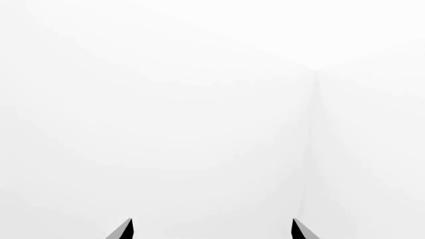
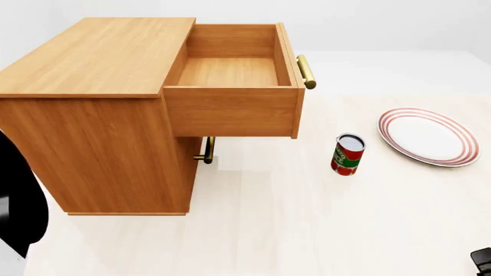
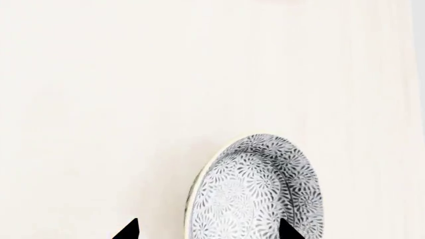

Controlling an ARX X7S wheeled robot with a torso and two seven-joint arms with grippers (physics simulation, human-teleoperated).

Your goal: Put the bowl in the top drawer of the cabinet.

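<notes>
The bowl (image 3: 259,194), grey-and-white speckled inside, shows only in the right wrist view. It stands upright on the pale table with its inside and part of its whitish outer wall toward the camera. My right gripper (image 3: 209,230) is open, its tips on either side of the bowl's near part, one tip overlapping it. The cabinet (image 2: 100,115) stands at the left of the head view, its top drawer (image 2: 230,109) pulled out and empty, brass handle (image 2: 306,72) on its front. My left gripper (image 1: 212,230) is open and faces only white wall.
A red-labelled can (image 2: 348,154) stands upright right of the drawer. A flat white plate with red rings (image 2: 426,137) lies further right. The lower drawer's brass handle (image 2: 206,150) shows under the open drawer. A black part of my left arm (image 2: 15,201) sits at the left edge.
</notes>
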